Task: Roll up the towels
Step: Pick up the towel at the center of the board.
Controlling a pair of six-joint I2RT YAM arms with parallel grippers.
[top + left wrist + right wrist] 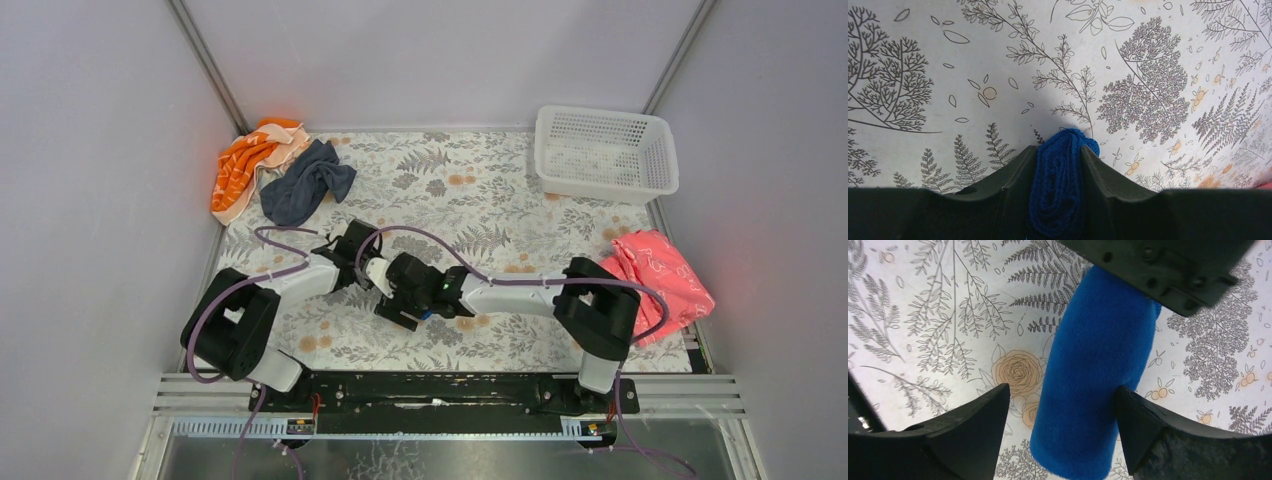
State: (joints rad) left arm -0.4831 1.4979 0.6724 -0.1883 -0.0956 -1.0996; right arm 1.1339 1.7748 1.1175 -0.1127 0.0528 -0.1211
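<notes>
1. Both arms reach in to meet over the near middle of the table [480,200], which has a grey fern-and-flower printed cover.
2. The left gripper [1059,150] is clamped on one end of the bright blue soft cloth towel [1058,200]. Its two dark fingers [1020,172] squeeze the layered end between them.
3. That towel is rolled into a short thick cylinder [1098,365]. From above it is almost wholly hidden under the two grippers (only a sliver of blue peeks out).
4. The right gripper [1062,389] straddles the roll with its jaws apart. One finger [983,420] stands clear, with printed cover showing in the gap, and the other sits right against the roll's side.
5. I cannot tell whether the roll rests on the cover or hangs just above it.
6. The dark slate-grey cloth towel [305,182] lies crumpled and unrolled at the far left of the table, well apart from both grippers.
7. Just beside it, in the far-left corner, is an orange-and-white striped cloth [245,165].
8. A white plastic mesh basket [605,152] sits at the far right.
9. A pink-red patterned cloth [660,280] lies at the right edge, beside the right arm.
</notes>
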